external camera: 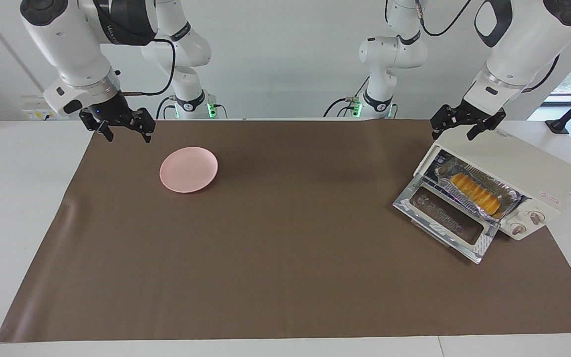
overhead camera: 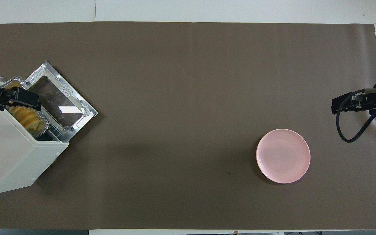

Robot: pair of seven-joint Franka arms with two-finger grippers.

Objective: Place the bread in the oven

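No legible text anywhere; only an unreadable small red mark on the oven [external camera: 506, 166] top.

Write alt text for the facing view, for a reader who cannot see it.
A cream-white toaster oven sits at the left arm's end of a brown mat, its glass door dropped open, with ridged yellow bread in a foil tray inside. The open left gripper hangs over the oven; the open right gripper waits near an empty pink plate.

Mat [external camera: 285, 258] mid is bare, free passage. Plate [external camera: 188, 169] sits toward right arm's end. Oven [external camera: 513, 163] at left arm's end; its dropped door [external camera: 446, 218] juts onto mat, foil tray [external camera: 479, 192] fills the mouth.
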